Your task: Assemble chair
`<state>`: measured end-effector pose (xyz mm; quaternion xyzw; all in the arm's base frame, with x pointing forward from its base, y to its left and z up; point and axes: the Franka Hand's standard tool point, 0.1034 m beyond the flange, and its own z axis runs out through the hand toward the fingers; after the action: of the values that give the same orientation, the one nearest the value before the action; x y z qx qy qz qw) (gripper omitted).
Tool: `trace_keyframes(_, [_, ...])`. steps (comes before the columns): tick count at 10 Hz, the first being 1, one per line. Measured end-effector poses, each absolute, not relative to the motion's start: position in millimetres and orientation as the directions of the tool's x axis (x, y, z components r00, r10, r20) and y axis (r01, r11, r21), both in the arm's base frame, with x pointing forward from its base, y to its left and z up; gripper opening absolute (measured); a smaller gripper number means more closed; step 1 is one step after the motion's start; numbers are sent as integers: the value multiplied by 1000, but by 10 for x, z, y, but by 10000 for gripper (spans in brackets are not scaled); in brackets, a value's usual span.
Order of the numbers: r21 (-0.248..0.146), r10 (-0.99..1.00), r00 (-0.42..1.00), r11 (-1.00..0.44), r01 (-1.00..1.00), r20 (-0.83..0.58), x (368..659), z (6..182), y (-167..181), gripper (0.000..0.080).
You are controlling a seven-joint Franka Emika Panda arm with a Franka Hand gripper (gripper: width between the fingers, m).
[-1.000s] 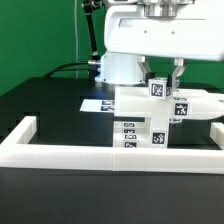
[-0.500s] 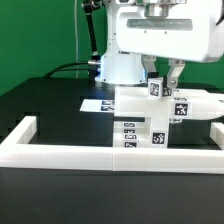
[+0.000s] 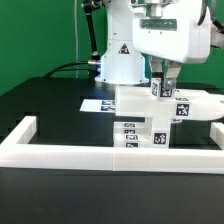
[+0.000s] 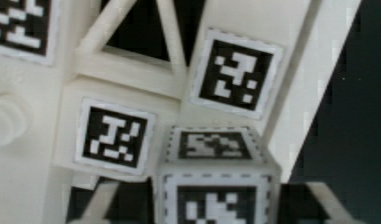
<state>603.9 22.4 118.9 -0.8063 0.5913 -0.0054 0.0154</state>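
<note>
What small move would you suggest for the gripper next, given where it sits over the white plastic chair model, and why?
Probably opening the jaws to let go of the block. The gripper sits low over the small tagged block on top of the white plastic chair model, and its jaws are closed on the block. Rising vertically only after that should avoid nudging the chair.

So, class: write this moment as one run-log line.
gripper: just above chair, jaws closed on block | small tagged block: at fingertips, atop chair | marker board: flat behind | border frame: in front
</note>
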Motion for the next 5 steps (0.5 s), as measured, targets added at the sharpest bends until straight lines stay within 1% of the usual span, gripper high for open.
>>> trace_keyframes(1, [-26, -948, 318, -318, -948, -9, 6032, 1189, 240, 549])
trace_keyframes(2, [-23, -933, 360, -359, -933, -10, 6031, 1196, 279, 549])
trace_keyframes(3, [-26, -864, 503, -502, -864, -5, 6037, 1201, 281, 630])
trace_keyframes(4, [-30, -808, 590, -589, -807, 0, 6042, 1203, 288, 630])
trace_keyframes(5, [-31, -753, 658, -658, -753, 2, 6042, 1201, 305, 646])
